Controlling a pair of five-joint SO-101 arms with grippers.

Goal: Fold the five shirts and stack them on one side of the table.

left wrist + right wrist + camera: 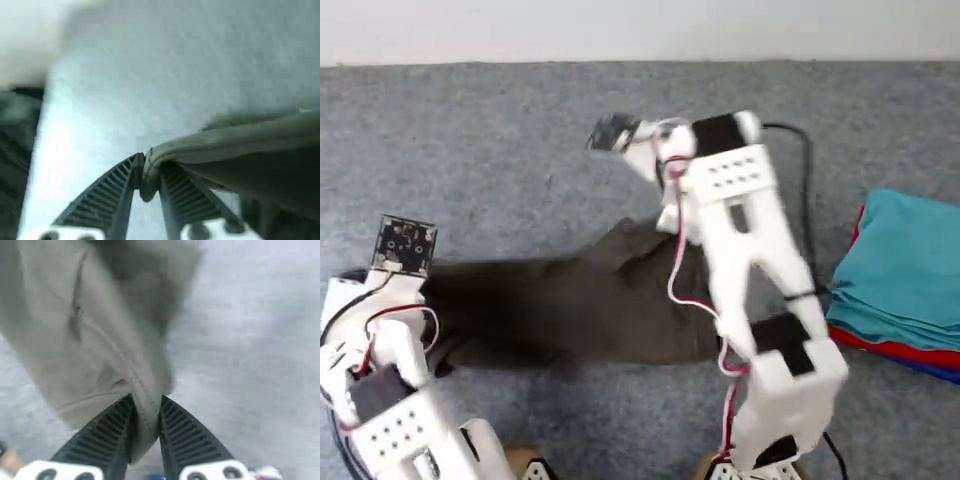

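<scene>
A dark olive shirt hangs stretched between my two arms over the grey table. In the left wrist view my left gripper is shut on a folded edge of the shirt. In the high view that arm is at the lower left, at the shirt's left end. My right gripper is shut on a seam of the shirt, which hangs down from it. In the high view the right arm reaches from the front to the shirt's right end, and its body hides the grip.
A stack of folded shirts lies at the table's right edge, teal on top with red and blue beneath. A black cable runs behind the right arm. Bare grey table spreads across the back and far left.
</scene>
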